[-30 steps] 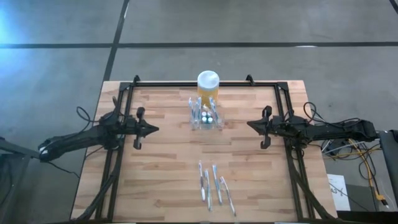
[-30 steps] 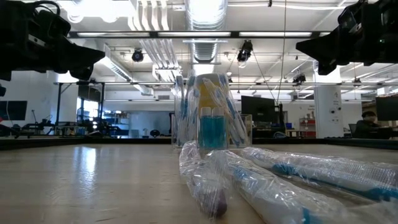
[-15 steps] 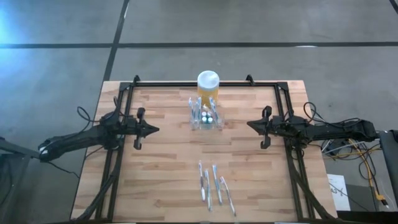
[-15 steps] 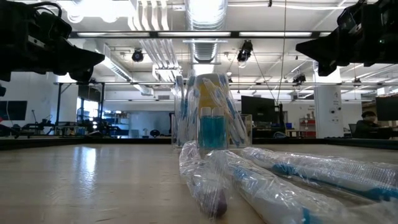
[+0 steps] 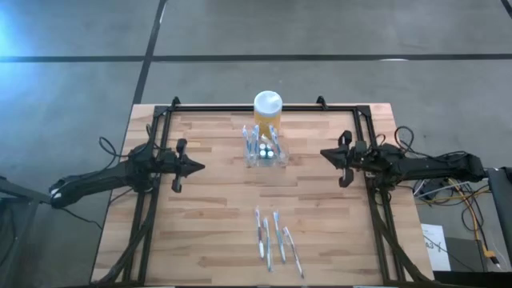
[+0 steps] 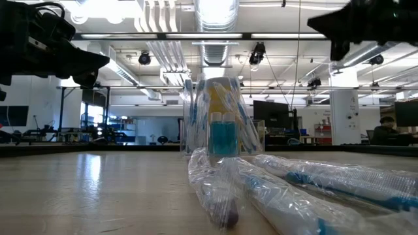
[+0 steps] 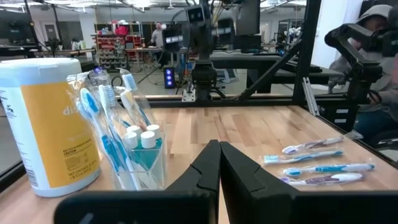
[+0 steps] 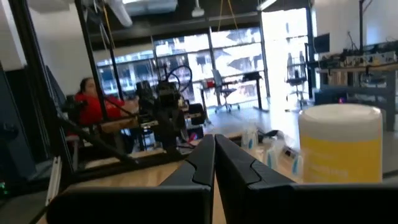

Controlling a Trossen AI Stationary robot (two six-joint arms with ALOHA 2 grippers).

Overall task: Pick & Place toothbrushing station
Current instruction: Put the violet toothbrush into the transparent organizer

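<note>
Both arms hang above the bench (image 5: 208, 200), fingers pressed together, nothing held. The left tool (image 5: 200, 168) sits left of the toothbrushing station (image 5: 264, 154), the right tool (image 5: 323, 152) to its right. The station stands mid-bench, just in front of the yellow jar (image 5: 267, 110).

Both arms reach inward over the desk (image 5: 216, 200) from opposite sides, held above its surface: left gripper (image 5: 198, 167) shut, pointing at the desk's middle; right gripper (image 5: 324, 152) shut, facing it from the other side, nothing held in either.
</note>
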